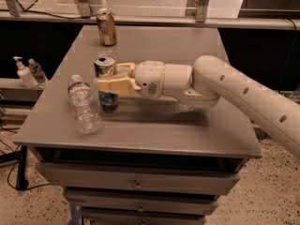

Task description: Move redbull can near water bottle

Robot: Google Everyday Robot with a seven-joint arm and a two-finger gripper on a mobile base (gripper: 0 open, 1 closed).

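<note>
Gripper (107, 82) pinching the slim blue-and-silver metal redbull can (104, 66).
The can is upright, just beside the large clear crinkled plastic water bottle (85, 105), which lies on the grey table (187, 130).

No readable text, brand or number.
Markings on the redbull can (106, 67), water bottle (85, 105) and brown can (107, 28) can't be made out; gripper (107, 85) at table (187, 136) left side, clasped on the redbull can, just beside the water bottle.
</note>
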